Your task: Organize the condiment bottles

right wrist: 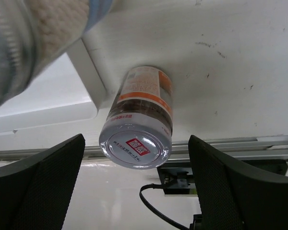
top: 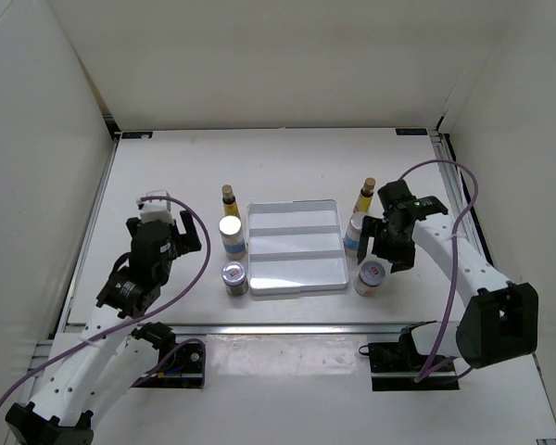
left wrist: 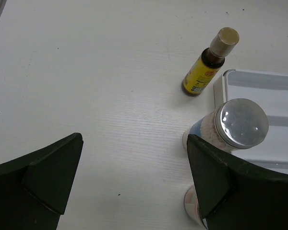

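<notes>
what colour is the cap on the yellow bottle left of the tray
Tan. The cap of the yellow bottle shows best in the left wrist view.

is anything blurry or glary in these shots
Right wrist: the near white cylinder at top left is an out-of-focus smear, while the dark jar and its lid print are sharp. Left wrist: the silver-topped cylinder catches a pale sheen on its cap; the yellow bottle is crisp. Top external: even light, soft shadows.

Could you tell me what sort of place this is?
Likely a robot test bench, not a kitchen: white walls box in a white table, with two arms bolted at its edge.
</notes>
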